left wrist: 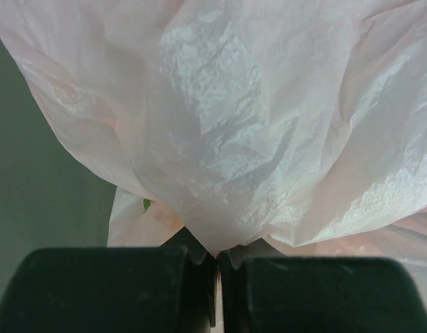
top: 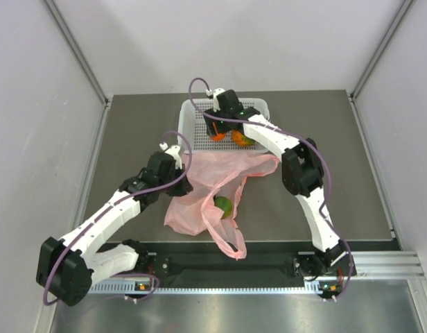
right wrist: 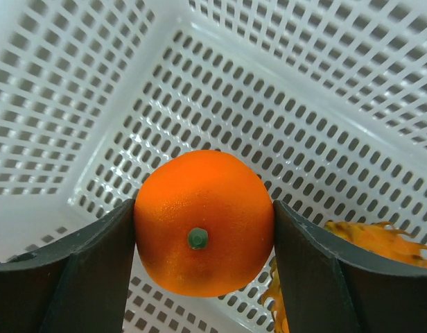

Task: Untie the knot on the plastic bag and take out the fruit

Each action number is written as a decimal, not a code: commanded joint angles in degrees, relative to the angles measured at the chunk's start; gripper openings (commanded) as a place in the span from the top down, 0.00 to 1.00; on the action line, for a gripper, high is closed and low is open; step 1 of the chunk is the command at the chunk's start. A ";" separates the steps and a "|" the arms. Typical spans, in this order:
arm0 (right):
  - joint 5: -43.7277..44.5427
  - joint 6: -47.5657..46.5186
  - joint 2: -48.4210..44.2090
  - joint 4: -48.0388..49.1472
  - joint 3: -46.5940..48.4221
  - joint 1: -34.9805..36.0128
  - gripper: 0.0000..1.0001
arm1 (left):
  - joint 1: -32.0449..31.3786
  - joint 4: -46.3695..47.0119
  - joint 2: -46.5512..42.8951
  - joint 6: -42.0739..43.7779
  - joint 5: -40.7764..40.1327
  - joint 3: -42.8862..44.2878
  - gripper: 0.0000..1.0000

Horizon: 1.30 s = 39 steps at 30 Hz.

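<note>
Grey tabletop, right jaws clasping orange in white basket — left jaws pinched shut on pink bag.

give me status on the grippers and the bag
Left gripper shut on the plastic bag. Right gripper shut on the orange, down in the white basket. One green fruit showing in the bag. Nothing in the way.

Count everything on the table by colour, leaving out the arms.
Pink: 1, the plastic bag
White: 1, the basket
Orange: 2, the orange in the right end effector and a frilly piece
Green: 1, a fruit in the bag's folds
Total: 5
</note>
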 commanded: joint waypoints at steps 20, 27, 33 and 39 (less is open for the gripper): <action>5.60 -1.40 -22.47 -1.97 -2.54 -1.39 0.00 | 0.10 1.42 0.09 -0.37 0.33 1.09 1.00; -0.79 1.16 -51.31 1.71 -30.34 -0.60 0.00 | 0.10 1.68 0.97 -0.55 -0.10 1.09 1.00; -3.71 2.83 -72.06 -1.44 -50.52 1.86 0.03 | 0.10 2.56 1.14 -0.90 -4.32 -1.02 1.00; -0.21 3.88 -79.99 -0.67 -64.32 10.90 0.04 | 0.10 5.72 1.41 -1.51 -4.59 -3.82 1.00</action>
